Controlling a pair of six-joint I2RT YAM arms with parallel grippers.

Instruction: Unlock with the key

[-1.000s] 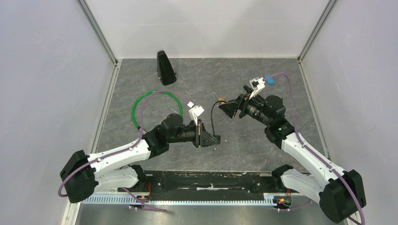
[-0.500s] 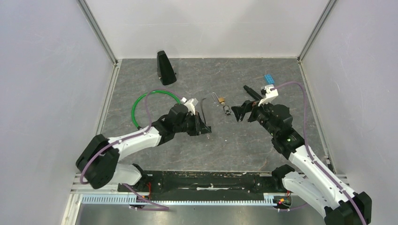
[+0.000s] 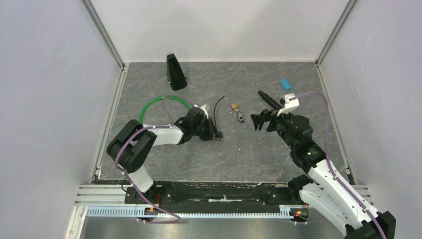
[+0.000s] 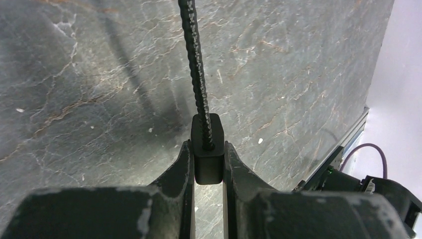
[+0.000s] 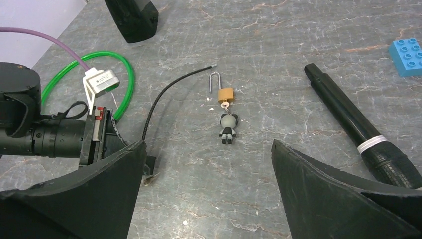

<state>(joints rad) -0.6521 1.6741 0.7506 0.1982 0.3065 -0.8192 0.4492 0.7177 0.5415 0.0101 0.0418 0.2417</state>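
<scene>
A small brass padlock (image 3: 234, 106) (image 5: 225, 94) lies flat on the grey table; one leg of its shackle stands free beside the body. A panda charm (image 3: 241, 117) (image 5: 228, 127) lies at its keyhole end, and the key itself is too small to make out. My left gripper (image 3: 216, 133) (image 4: 208, 147) is shut on the black end block (image 4: 207, 149) of a thin black cable (image 3: 217, 108) (image 4: 194, 50) (image 5: 164, 97), whose metal tip lies free just left of the padlock. My right gripper (image 3: 261, 121) (image 5: 208, 144) is wide open and holds nothing, a short way right of the padlock.
A black marker (image 3: 268, 99) (image 5: 358, 129) lies right of the padlock and a blue brick (image 3: 285, 83) (image 5: 408, 56) behind it. A black wedge (image 3: 174, 72) (image 5: 132, 17) stands at the back left. A green hose loop (image 3: 149, 107) (image 5: 124, 74) lies by the left arm.
My right gripper opened wide and drew back to the right from the padlock, which now lies alone. The left arm swung back and left, carrying the cable's end block.
</scene>
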